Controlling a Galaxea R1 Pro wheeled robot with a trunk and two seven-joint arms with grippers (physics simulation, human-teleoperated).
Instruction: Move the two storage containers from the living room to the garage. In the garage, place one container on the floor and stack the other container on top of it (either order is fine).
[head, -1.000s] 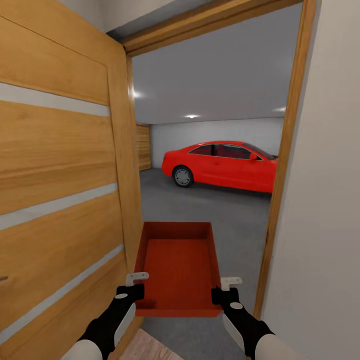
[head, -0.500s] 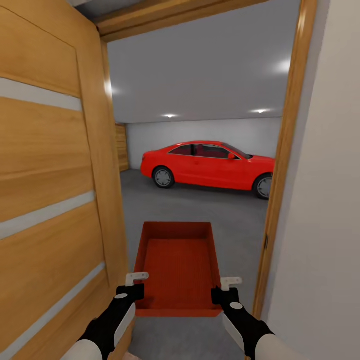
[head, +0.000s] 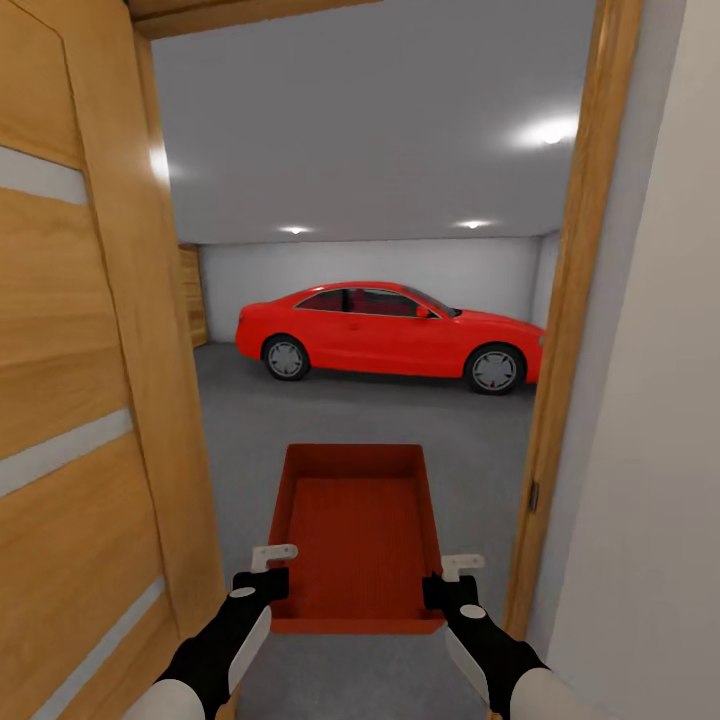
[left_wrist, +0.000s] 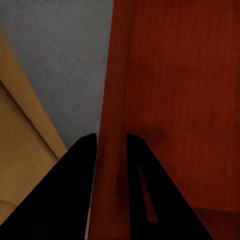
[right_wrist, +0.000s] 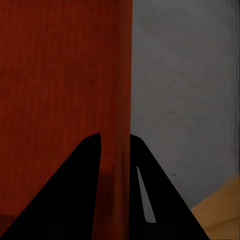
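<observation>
At the far left stands an open wooden door (head: 80, 400) with pale horizontal stripes, swung in beside the robot. Next to it, the left gripper (head: 272, 566) is closed on the left side wall of the storage container (head: 355, 530); in the left wrist view its two dark fingers (left_wrist: 75, 185) sit one on each side of the thin red wall (left_wrist: 112, 150), so the jaws are nearly together and pinch it. The container is a red-orange open-top bin, empty inside, held level in the air between both arms, in the doorway and above the dark grey floor (head: 470, 440) of the garage. Farther in, a red car (head: 390, 335) is parked sideways before the pale back wall (head: 400, 265), well apart from the bin. The right gripper (head: 460, 577) grips the right side wall of the bin in the same manner; in the right wrist view its fingers (right_wrist: 75, 190) are on both sides of the wall (right_wrist: 122, 100), jaws narrow. At the right edge is the wooden door frame (head: 570, 330), then a plain light wall (head: 650, 450).
</observation>
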